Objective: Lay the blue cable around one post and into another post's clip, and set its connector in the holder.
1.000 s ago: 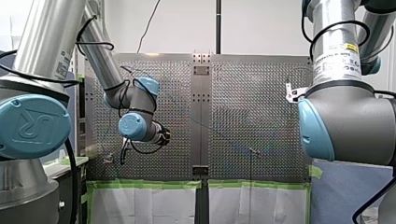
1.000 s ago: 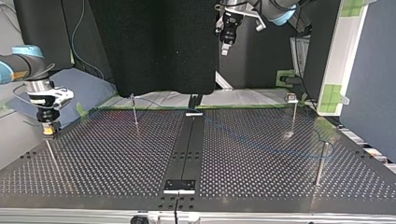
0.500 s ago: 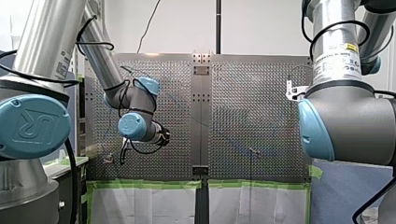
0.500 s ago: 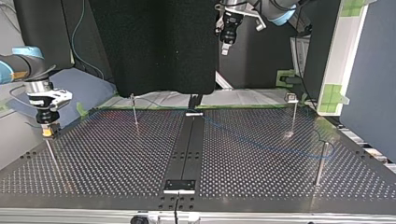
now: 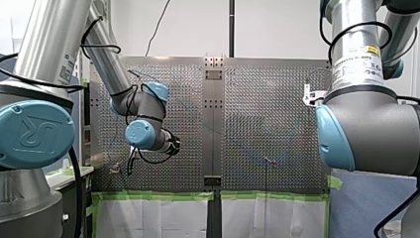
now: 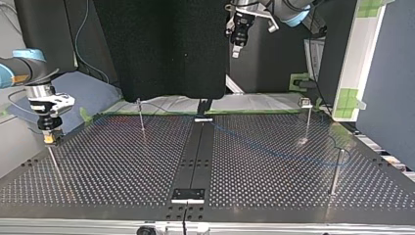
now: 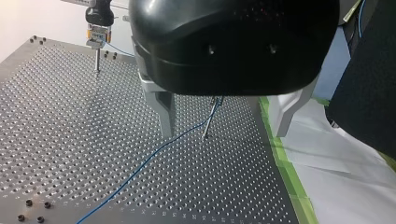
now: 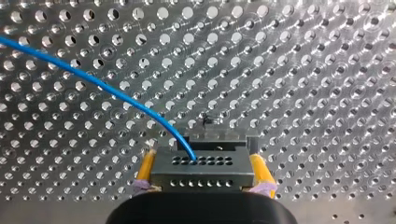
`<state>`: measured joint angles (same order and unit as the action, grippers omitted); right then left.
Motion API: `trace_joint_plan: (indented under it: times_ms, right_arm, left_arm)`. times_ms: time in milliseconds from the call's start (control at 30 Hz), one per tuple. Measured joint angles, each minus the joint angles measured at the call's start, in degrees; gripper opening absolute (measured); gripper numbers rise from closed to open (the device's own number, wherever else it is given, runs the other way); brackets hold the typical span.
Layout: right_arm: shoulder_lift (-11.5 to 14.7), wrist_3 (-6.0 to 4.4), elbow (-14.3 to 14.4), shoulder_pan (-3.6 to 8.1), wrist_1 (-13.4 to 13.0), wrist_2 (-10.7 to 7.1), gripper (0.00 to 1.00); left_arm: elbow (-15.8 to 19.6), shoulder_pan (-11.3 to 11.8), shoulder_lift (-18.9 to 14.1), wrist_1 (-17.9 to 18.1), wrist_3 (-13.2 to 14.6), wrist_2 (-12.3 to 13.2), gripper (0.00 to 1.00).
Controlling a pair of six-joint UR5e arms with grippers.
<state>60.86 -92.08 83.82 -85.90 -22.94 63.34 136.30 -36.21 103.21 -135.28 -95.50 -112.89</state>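
My right hand [image 8: 201,173] has its yellow-padded fingers [image 8: 145,169] clamped on the two sides of a dark grey rectangular connector [image 8: 201,162] with rows of small holes. The thin blue cable [image 8: 93,81] leaves the connector's face and arcs off over the perforated metal counter [image 8: 303,70]. In the top view this hand hangs far out from the counter's black centre strip [image 6: 195,156], directly over the tip of a thin upright metal post [image 6: 54,164]; whether the connector touches that post I cannot tell. Against a second ago the hand has edged slightly farther from the strip, at much the same height. The cable lies low, crossing the strip near its far end and running on toward another upright post [image 6: 335,171] well out on the strip's other side. My left hand [image 7: 222,133], its metal fingers [image 7: 166,112] apart and holding nothing, hangs high above the counter a little to that same side of the strip, unmoved from a second ago. Ahead of its fingers the cable passes close by a slim leaning post [image 7: 211,116].
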Motion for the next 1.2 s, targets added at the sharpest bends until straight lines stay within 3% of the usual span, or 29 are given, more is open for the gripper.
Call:
trace_joint_plan:
  times_ms: [400,767,1200]
  right_arm:
    - [0.89,-0.04,-0.12,0.03,-0.01,-0.24,0.0]
    - [1.17,-0.56,-0.1,-0.06,0.04,-1.79,0.0]
    - [1.01,-1.0,-0.09,0.12,0.02,-1.58,0.0]
  left_arm:
    - [-0.01,-0.01,0.0,0.0,0.14,0.0,1.0]
    - [-0.05,0.0,0.0,0.0,0.14,0.0,1.0]
    - [0.0,0.0,0.0,0.0,0.14,0.05,1.0]
